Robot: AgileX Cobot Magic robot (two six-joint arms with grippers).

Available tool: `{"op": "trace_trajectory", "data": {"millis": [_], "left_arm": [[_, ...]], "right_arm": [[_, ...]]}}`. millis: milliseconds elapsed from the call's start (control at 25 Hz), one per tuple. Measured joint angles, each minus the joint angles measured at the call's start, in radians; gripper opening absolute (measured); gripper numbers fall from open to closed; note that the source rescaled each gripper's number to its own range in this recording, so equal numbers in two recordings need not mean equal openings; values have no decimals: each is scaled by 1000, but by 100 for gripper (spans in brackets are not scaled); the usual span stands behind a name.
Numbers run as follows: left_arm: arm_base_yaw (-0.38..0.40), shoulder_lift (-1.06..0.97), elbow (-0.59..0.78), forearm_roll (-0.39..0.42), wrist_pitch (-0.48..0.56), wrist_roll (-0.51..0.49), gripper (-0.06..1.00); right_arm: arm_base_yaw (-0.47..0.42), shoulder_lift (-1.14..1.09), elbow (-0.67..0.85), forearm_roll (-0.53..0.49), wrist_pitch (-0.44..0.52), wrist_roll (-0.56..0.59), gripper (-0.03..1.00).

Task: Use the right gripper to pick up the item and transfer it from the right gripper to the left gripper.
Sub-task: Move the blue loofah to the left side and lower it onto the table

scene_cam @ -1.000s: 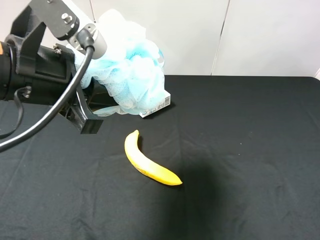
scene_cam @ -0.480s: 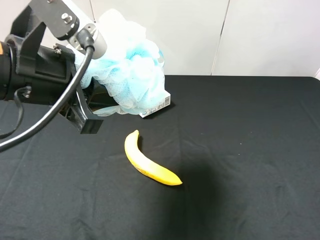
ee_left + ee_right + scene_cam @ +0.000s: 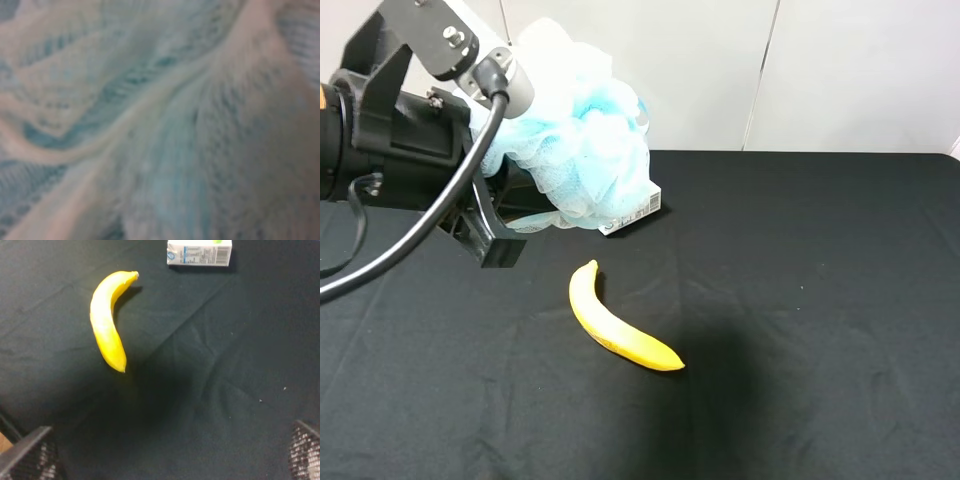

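The left gripper (image 3: 505,190), a black angular finger frame with a grey metal mount, is holding the fluffy light-blue and white mesh bath pouf (image 3: 582,140) up above the black cloth table (image 3: 820,300). The pouf is hiding part of a small white-and-blue carton (image 3: 638,210). A curved yellow banana (image 3: 616,326) is lying nearer the front, apart from both.

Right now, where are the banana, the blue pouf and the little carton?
banana (image 3: 600,325): high view, middle of its curve
blue pouf (image 3: 585,150): high view, ruffled blue centre
little carton (image 3: 199,252): right wrist view, printed label face
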Motion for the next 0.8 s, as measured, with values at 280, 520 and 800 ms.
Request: {"op": "trace_trajectory", "data": {"millis": [280, 520, 800], "left_arm": [[0, 0, 0, 0, 0, 0, 3], [0, 0, 0, 0, 0, 0, 3], [0, 0, 0, 0, 1, 0, 2]], "right_arm": [[0, 0, 0, 0, 0, 0, 100], [-1, 0, 0, 0, 0, 0, 100], [-207, -1, 0, 0, -1, 0, 100]]}}
